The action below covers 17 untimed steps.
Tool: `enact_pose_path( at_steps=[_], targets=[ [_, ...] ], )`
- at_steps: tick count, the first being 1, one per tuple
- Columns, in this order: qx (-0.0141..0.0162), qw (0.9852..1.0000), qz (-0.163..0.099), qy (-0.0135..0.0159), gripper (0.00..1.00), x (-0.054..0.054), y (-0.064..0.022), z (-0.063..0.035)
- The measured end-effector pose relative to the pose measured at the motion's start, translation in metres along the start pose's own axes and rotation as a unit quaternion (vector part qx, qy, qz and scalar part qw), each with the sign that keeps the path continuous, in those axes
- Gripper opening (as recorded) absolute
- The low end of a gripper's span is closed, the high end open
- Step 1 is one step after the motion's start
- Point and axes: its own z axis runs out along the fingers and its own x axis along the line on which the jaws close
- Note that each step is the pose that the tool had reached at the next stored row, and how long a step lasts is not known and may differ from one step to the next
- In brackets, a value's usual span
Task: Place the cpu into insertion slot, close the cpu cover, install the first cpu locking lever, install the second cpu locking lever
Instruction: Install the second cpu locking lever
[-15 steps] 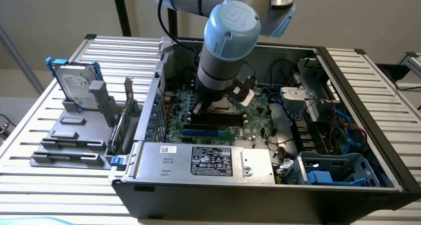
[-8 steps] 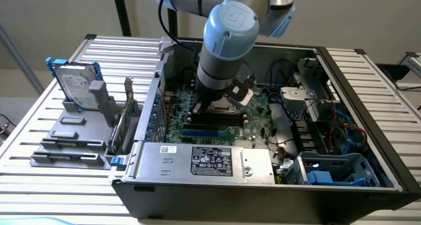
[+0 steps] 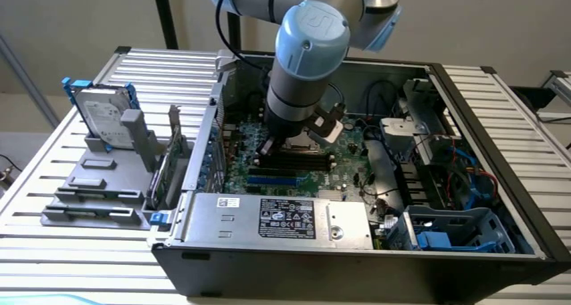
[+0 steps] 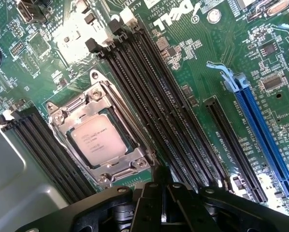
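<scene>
Amid the green board [image 4: 202, 72], the cpu [image 4: 100, 140] lies seated in the slot [image 4: 81, 104], with the cover [image 4: 116, 163] down around it, its metal face showing through the opening. Just beside the socket, on the memory-slot [image 4: 149, 92] side, the gripper [image 4: 163, 193] hangs shut and empty. In the exterior view the arm [image 3: 303, 64] stands low over the middle of the case [image 3: 357, 265]. Risk, as I judge it: closed fingertips this close could scrape the memory slots, or nudge the cover crooked, since I cannot tell whether any lever holds it down.
</scene>
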Motion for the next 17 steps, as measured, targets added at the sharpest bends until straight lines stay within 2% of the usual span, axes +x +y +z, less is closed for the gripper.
enact_pose_path(
  at_steps=[5,10,17],
  targets=[
    [-0.0003,1.0,0.001,-0.0029,0.11,0.002,-0.0022,-0.0079],
    [-0.0003,1.0,0.001,-0.0031,0.11,0.005,-0.0065,-0.0222],
    [0.0005,1.0,0.001,-0.002,0.11,0.005,-0.0069,-0.0236]
  ],
)
